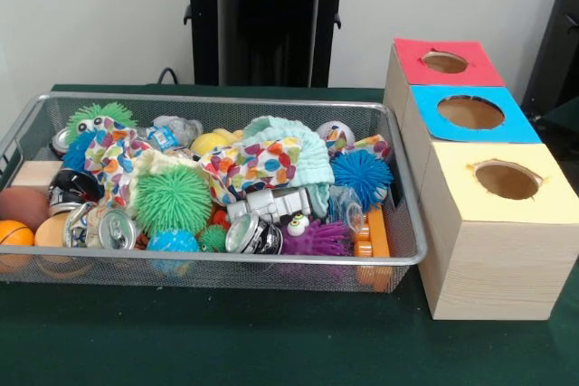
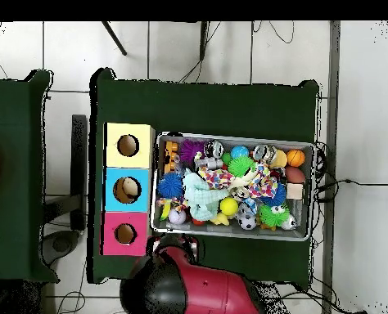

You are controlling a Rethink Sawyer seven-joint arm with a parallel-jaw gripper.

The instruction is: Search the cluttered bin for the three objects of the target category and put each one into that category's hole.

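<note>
Silver wire-mesh bin (image 1: 403, 255) (image 2: 235, 136), level on green table, heaped with toys

No text, label, brand or number can be read on anything in either view.

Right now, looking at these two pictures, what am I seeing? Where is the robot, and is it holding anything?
These are two views of one table. One camera faces the robot across the table; the other looks straight down. The robot arm is the red and black shape at the overhead view's bottom edge; in the front view its black pedestal and gripper fingertips show. Its grasping part is partly visible, and nothing can be seen held. On the green table sits a wire mesh bin heaped with toys, spiky balls, cans and cloth. Beside it stand three wooden boxes, each with a round hole on top: red, blue and yellow.
</note>
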